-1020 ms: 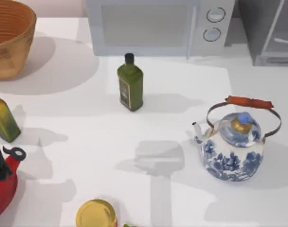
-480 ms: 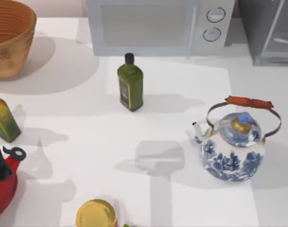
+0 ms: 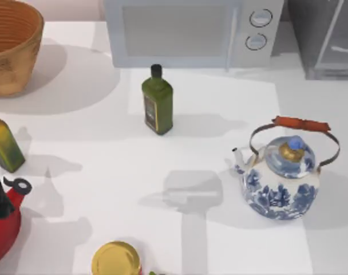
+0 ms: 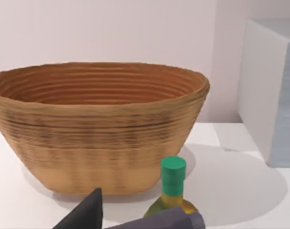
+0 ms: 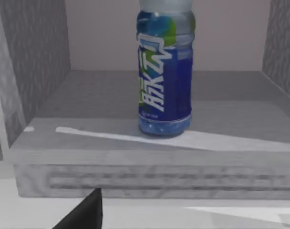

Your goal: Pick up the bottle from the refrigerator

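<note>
The bottle (image 5: 165,71) stands upright on the refrigerator's grey shelf (image 5: 111,102), straight ahead in the right wrist view. It has a clear body and a blue label with white lettering, and its top is cut off by the frame. A dark part of my right gripper (image 5: 85,213) shows low down, just outside the shelf's front lip and short of the bottle. In the top view the refrigerator (image 3: 325,40) sits at the back right corner. My left gripper (image 4: 130,220) hangs over the table's left side, near a yellow-green bottle (image 4: 171,193).
A white microwave (image 3: 191,31) stands at the back, with a dark green bottle (image 3: 157,100) in front of it. A blue-and-white kettle (image 3: 283,177) is at the right. A wicker basket (image 3: 11,46), a red kettle (image 3: 2,217) and a yellow lid (image 3: 115,259) occupy the left and front.
A shadow at the table's right edge has slid out of the top view. The objects on the table have not moved.
</note>
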